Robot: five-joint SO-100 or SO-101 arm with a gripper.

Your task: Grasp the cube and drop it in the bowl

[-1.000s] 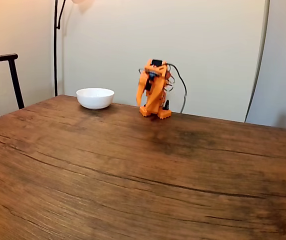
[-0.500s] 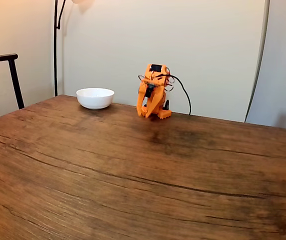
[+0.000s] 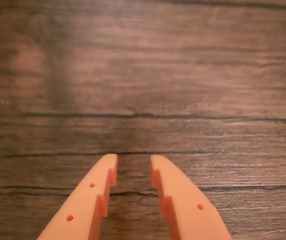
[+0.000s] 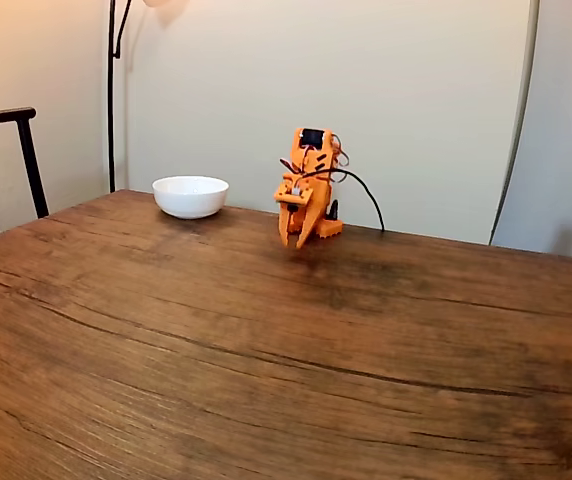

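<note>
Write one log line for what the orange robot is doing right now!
arm: folded low at far table edge | gripper: open, empty, over bare wood | bowl: on table, left of arm in fixed view

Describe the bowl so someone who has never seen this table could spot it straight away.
In the fixed view, start at the big wooden table and follow it to its far edge by the pale wall. Left of the orange robot arm, near the dark chair and thin lamp pole, sits the bowl. It is round, glossy and plain white, the one pale object on the dark wood.
</note>
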